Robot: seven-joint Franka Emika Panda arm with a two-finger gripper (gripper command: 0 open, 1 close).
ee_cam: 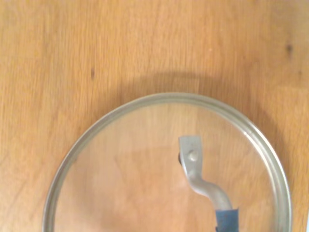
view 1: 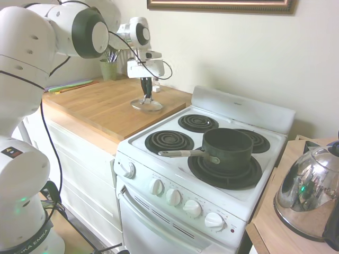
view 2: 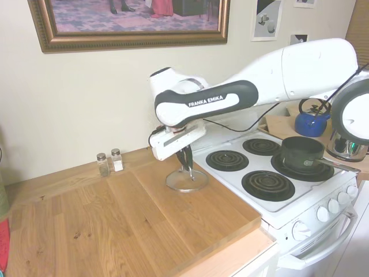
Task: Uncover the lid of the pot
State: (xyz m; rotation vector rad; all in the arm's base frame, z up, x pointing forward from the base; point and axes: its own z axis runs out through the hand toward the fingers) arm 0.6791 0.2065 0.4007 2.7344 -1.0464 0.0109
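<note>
I read "FRANKA EMIKA" in dark letters on the arm's white panel (view 2: 222, 99). The same lettering shows partly on the base ring (view 1: 33, 239). I can read nothing else.

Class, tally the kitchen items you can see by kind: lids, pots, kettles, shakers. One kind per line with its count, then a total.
Lids: 1, the lid on the wooden counter
Pots: 1, the pot on a stove burner
Kettles: 2, the steel kettle and the blue kettle
Shakers: 2, the shakers by the wall
Total: 6

Home kitchen: stove (view 1: 212, 159), wooden counter (view 2: 115, 225).
</note>
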